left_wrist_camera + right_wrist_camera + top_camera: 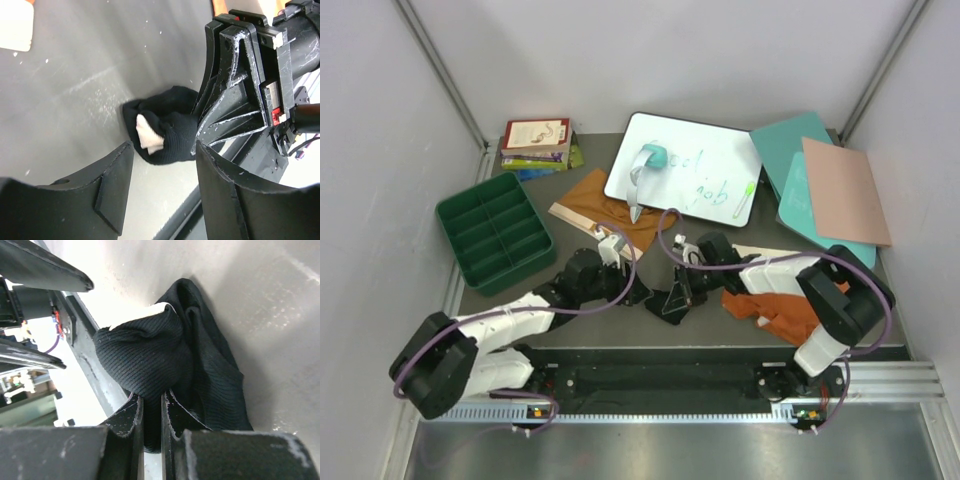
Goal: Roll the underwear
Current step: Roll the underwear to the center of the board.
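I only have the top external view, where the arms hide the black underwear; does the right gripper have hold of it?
Observer: Yes, the right gripper is shut on a fold of the black underwear.
Operator: And on the left side?
Observer: The left gripper is open, with the cloth lying just ahead of it.
Operator: Is any part of it not black?
Observer: A cream waistband patch shows in the folds, facing the left wrist camera.
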